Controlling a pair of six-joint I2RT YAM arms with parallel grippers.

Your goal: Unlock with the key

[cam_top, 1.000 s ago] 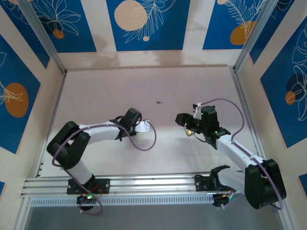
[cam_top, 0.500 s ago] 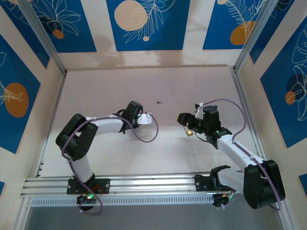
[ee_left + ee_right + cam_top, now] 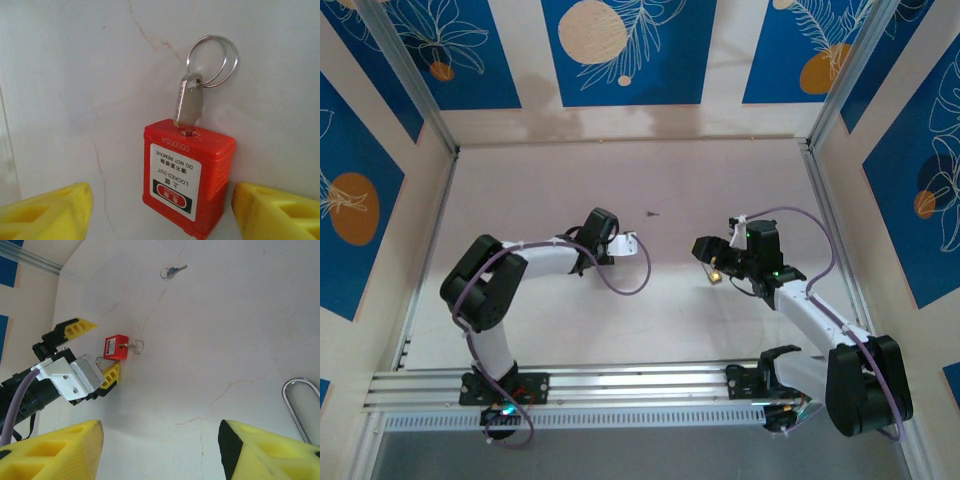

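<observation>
A red padlock [image 3: 187,177] lies on the white table with the key [image 3: 189,102] and its ring [image 3: 212,60] stuck in the keyhole. My left gripper [image 3: 162,195] is open, and its yellow fingers [image 3: 47,212] stand on either side of the lock body without squeezing it. The right wrist view looks across at the same padlock [image 3: 116,348] between the left gripper's [image 3: 97,352] spread fingers. My right gripper [image 3: 160,440] is open over bare table, some way right of the lock. From above, the left gripper [image 3: 625,243] and right gripper [image 3: 705,255] face each other mid-table.
A spare key on a ring [image 3: 172,272] lies farther back on the table, a dark speck from above [image 3: 652,213]. A silver shackle loop [image 3: 300,405] lies by my right finger, near a brass piece [image 3: 717,273]. Walls enclose the table.
The left gripper slid forward, then opened and let go of the padlock. The right arm barely shifted.
</observation>
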